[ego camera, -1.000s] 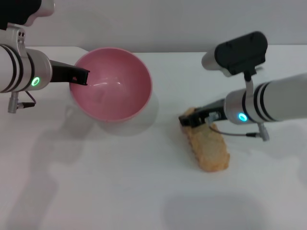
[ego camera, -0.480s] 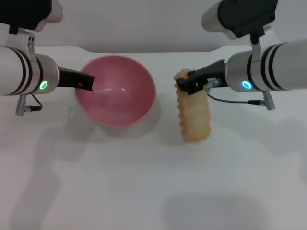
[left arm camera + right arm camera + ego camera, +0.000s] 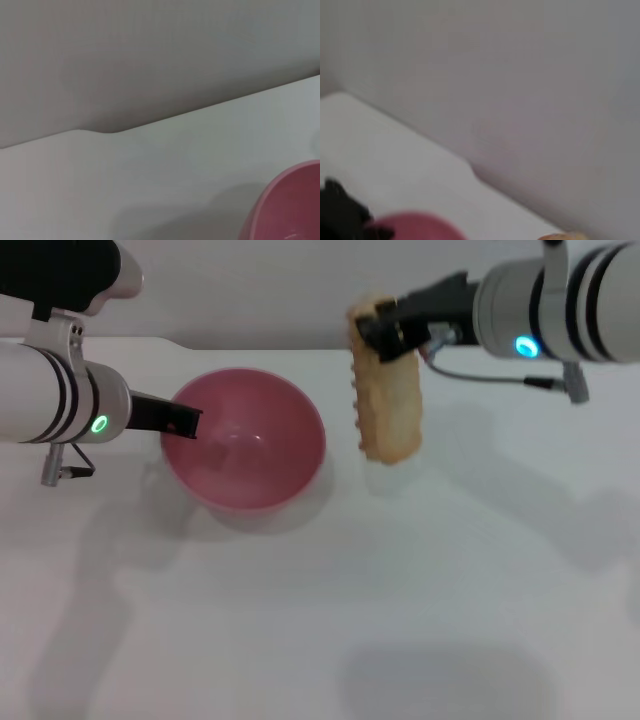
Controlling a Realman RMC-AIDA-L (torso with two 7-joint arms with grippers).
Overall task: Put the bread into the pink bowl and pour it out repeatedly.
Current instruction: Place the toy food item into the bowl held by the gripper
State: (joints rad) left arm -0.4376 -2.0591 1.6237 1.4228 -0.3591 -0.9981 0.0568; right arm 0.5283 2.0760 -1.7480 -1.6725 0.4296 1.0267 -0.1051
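The right claw grips the bread by its upper end, dangling it above the worktop. The left claw clamps the pink bowl at its rim.

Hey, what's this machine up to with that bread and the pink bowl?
The right pincer grips one end of the bread, which hangs in the air beside the pink bowl, not yet inside it. The left pincer holds the bowl by its rim above the white table. The bowl is empty.
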